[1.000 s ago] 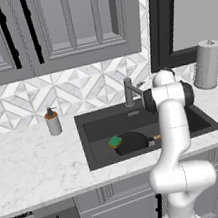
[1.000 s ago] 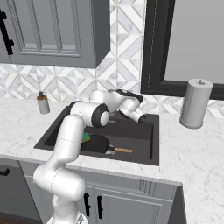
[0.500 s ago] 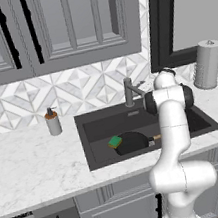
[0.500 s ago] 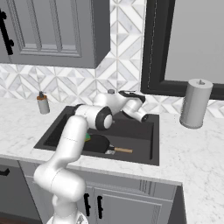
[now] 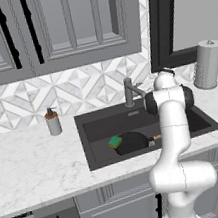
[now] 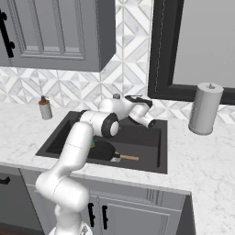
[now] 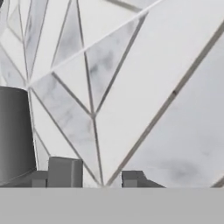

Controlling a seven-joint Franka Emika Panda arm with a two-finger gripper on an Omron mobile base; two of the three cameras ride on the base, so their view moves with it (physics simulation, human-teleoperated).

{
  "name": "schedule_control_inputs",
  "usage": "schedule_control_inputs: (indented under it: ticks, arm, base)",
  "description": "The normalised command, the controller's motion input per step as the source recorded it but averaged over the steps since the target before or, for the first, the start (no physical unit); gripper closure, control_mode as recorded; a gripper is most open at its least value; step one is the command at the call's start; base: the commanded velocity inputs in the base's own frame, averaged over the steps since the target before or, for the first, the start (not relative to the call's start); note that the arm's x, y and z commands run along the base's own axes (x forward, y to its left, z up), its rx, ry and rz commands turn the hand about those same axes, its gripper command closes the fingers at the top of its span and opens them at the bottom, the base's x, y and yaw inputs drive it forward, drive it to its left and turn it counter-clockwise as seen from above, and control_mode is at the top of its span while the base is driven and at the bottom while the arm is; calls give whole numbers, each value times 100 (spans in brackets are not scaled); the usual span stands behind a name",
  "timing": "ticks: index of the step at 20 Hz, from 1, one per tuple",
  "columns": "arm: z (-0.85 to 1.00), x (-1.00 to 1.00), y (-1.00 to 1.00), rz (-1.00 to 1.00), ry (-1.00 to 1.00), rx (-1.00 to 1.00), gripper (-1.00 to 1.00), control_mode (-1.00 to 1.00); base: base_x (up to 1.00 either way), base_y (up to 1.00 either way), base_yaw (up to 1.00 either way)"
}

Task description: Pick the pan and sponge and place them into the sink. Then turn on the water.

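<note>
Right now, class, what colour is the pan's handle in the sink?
Light wooden tan; the pan's handle shows best in the right base view, sticking out from the black pan.

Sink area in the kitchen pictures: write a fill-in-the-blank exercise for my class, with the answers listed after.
1. The pan lies inside the ____.
2. The sponge has a green face and sits against the pan's ____ rim, seen from the left base view.
3. The paper towel roll stands on the counter to the ____ of the sink.
4. The end effector points at the tiled ____.

Answers: sink; left; right; wall
</note>
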Motion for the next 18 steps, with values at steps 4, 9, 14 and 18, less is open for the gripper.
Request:
schedule_control_inputs:
  ticks: [4,9,14,18]
  arm:
    - [-13,0,-47,-4,5,5,100,-100]
    - [-14,0,-55,-5,9,5,100,-100]
    - [-18,0,-62,-5,9,5,100,-100]
    - [-21,0,-59,-6,9,4,100,-100]
  base:
    - [0,0,0]
    - [0,0,0]
    - [0,0,0]
    - [0,0,0]
